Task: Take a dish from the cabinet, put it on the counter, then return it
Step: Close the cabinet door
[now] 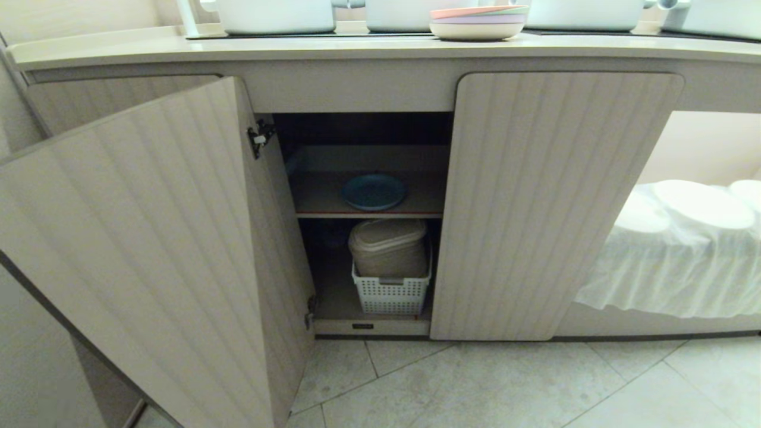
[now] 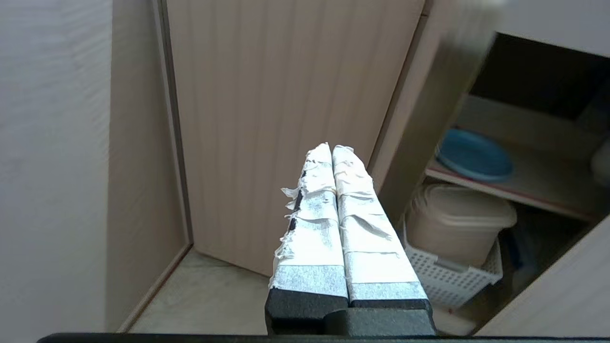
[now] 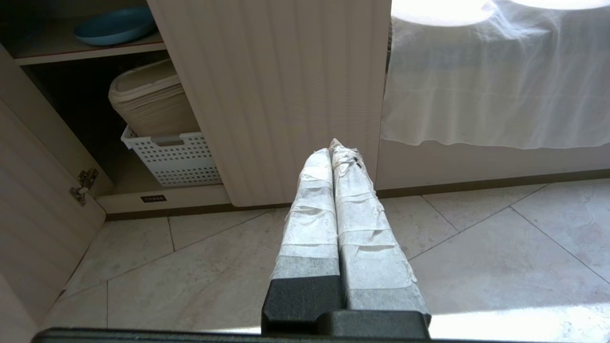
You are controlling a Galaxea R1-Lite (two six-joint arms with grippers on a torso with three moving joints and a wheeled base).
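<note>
The light blue dish [image 1: 373, 192] lies flat on the red-edged inner shelf of the cabinet [image 1: 553, 196], whose left door [image 1: 148, 238] stands swung open. The dish also shows in the left wrist view [image 2: 474, 155] and the right wrist view [image 3: 114, 26]. The cream counter [image 1: 238, 50] runs along the top. My left gripper [image 2: 332, 148] is shut and empty, in front of the open door and well short of the dish. Low over the floor, my right gripper [image 3: 335, 148] is shut and empty, facing the closed right door. Neither arm appears in the head view.
A beige lidded bin [image 1: 387, 246] sits in a white perforated basket [image 1: 391, 294] under the shelf. A pink-topped stack of pastel plates [image 1: 478, 22] and white pots [image 1: 273, 15] stand on the counter. White cloth [image 1: 672, 261] drapes at the right. Tiled floor [image 1: 505, 386] lies below.
</note>
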